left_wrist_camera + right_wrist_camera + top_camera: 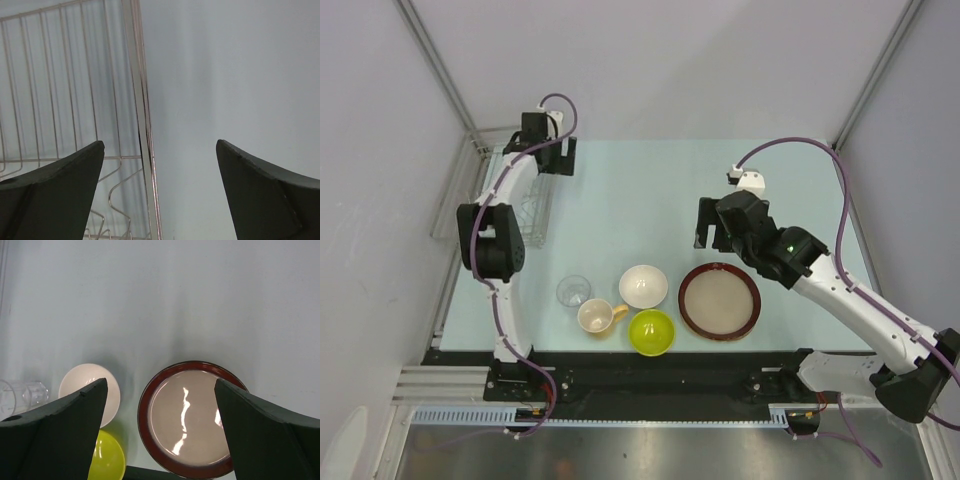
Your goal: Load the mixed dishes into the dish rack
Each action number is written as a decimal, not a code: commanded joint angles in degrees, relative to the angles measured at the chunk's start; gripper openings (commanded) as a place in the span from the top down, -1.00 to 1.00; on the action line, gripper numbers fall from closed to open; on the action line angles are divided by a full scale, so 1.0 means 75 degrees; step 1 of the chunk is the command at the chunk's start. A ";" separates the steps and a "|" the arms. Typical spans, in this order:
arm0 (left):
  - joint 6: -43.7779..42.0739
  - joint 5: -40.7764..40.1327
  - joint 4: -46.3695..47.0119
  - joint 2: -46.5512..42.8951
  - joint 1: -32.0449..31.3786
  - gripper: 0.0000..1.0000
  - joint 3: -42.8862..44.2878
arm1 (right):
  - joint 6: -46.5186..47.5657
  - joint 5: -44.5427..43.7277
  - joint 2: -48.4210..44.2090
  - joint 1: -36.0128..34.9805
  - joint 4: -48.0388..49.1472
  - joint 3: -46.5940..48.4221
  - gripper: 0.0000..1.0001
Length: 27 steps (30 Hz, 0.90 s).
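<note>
The dish rack (536, 214) is a silver wire basket at the far left, partly hidden by my left arm. My left gripper (558, 160) is open and empty over the rack's far right rim; its wrist view shows the rack's wires (60, 80) under the open gripper (160, 143). Near the front edge stand a clear glass (573, 291), a tan mug (597, 316), a white bowl (644, 286), a lime-green bowl (652, 331) and a dark-red-rimmed plate (720, 301). My right gripper (713, 238) is open and empty above the plate's far side (192, 420). The cream floral plate is out of view.
The right wrist view also shows the white bowl (85, 385), the lime-green bowl (107, 460) and the glass (22, 392) left of the plate. White walls and metal frame posts (440, 70) enclose the pale table (640, 200).
</note>
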<state>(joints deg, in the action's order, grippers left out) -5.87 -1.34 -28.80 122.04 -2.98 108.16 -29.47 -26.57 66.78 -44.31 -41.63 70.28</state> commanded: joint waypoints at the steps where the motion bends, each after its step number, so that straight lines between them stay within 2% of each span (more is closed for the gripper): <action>1: 0.0091 0.0121 0.0230 0.0427 -0.0024 -0.94 0.0075 | 0.0086 -0.0196 -0.0092 0.0014 0.0242 0.0250 -0.85; 7: 0.0009 0.0262 0.0593 0.0381 -0.0153 -0.61 -0.0429 | 0.0063 -0.0044 -0.0186 0.0201 0.0171 0.0250 -0.80; 11: -0.0084 -0.0053 0.0698 0.0451 -0.0270 -0.28 -0.0511 | 0.0051 0.0038 -0.0267 0.0237 0.0183 0.0250 -0.77; 12: -0.0120 -0.0136 0.0734 0.0439 -0.0340 -0.12 -0.0557 | 0.0051 0.0038 -0.0291 0.0237 0.0148 0.0250 -0.75; 13: -0.0166 -0.0288 0.0885 0.0428 -0.0387 0.19 -0.0720 | 0.0051 0.0027 -0.0314 0.0237 0.0136 0.0250 -0.74; 15: -0.0470 -0.0733 0.1143 0.0299 -0.0620 0.56 -0.1002 | 0.0016 0.0015 -0.0350 0.0248 0.0054 0.0250 -0.73; 16: -0.0692 -0.0839 0.1376 0.0229 -0.0715 0.84 -0.1293 | 0.0004 0.0015 -0.0350 0.0249 0.0043 0.0250 -0.72; 17: -0.0787 -0.0933 0.1506 0.0135 -0.0785 0.94 -0.1424 | -0.0008 0.0003 -0.0350 0.0260 0.0019 0.0239 -0.72; 18: -0.0869 -0.1154 0.1612 0.0076 -0.0937 0.99 -0.1553 | -0.0019 0.0003 -0.0350 0.0260 0.0019 0.0227 -0.71; 24: -0.1431 -0.1577 0.2162 -0.0333 -0.1429 0.99 -0.2186 | -0.0054 0.0144 -0.0326 0.0295 0.0136 0.0145 -0.70; 27: -0.2017 -0.1906 0.2887 -0.0754 -0.1873 0.99 -0.3062 | -0.0054 0.0202 -0.0315 0.0307 0.0195 0.0098 -0.69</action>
<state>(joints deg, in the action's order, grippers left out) -12.19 -17.28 -15.07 121.03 -8.93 92.18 -29.36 -25.15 65.39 -42.24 -41.69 70.26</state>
